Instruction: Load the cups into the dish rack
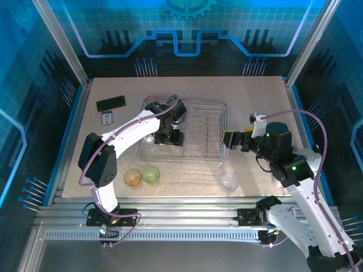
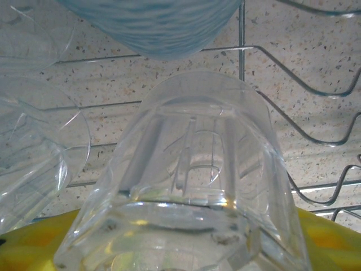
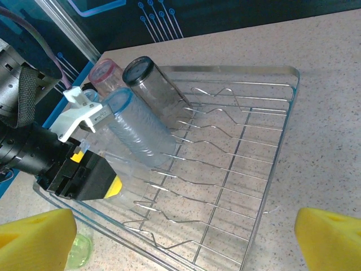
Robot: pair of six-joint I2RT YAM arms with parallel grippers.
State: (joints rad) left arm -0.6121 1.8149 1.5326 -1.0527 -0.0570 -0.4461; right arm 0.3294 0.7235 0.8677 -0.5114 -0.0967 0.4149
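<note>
The left fingers [image 2: 34, 245], partly closed, clasp a clear tumbler [image 2: 192, 169] low over the dish rack [image 1: 212, 136], beside cups [image 3: 141, 130] leaning there. I'd seat it tilted between tines before releasing. Nearby, the right fingers [image 3: 330, 237] gape wide, empty.

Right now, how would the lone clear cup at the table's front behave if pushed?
The lone clear cup looks like thin plastic, so probably light, easily slid or tipped. Its smooth round wall is likely slippery, and it may roll once toppled.
</note>
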